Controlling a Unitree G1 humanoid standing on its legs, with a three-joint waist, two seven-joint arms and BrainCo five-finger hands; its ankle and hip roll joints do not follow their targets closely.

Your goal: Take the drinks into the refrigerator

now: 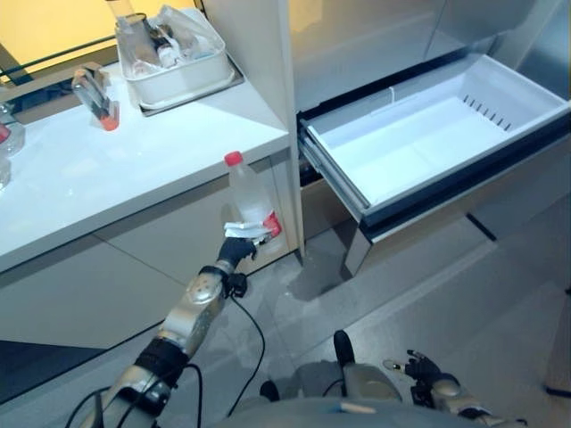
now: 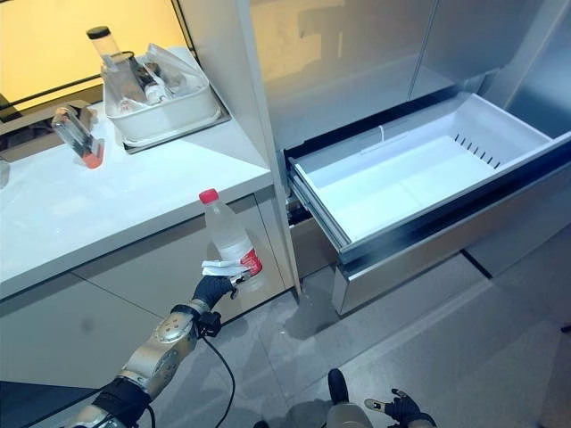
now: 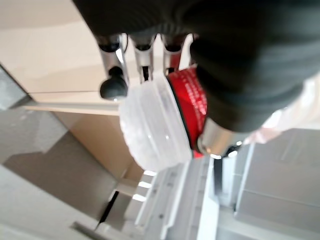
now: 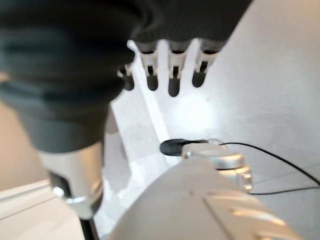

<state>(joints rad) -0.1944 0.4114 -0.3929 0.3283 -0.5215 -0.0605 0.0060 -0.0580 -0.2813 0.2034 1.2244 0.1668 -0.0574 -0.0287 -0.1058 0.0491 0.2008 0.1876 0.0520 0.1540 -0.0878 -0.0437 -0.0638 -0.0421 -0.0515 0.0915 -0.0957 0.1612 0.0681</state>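
No print on the bottle's red label [image 2: 251,262] is legible.

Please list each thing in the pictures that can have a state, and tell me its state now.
Bottle: upright, red cap on, held in the air in front of the counter.
Left hand: fingers curled round the bottle's lower part.
Right hand: hanging beside the body, fingers straight, holding nothing.
Refrigerator drawer: pulled open, nothing inside.
White basin: on the counter, with bottles inside.
Small bottle: on the counter, leaning.

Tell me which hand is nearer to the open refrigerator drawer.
Left. The left hand holds the bottle up beside the open drawer; the right hand hangs beside the body.
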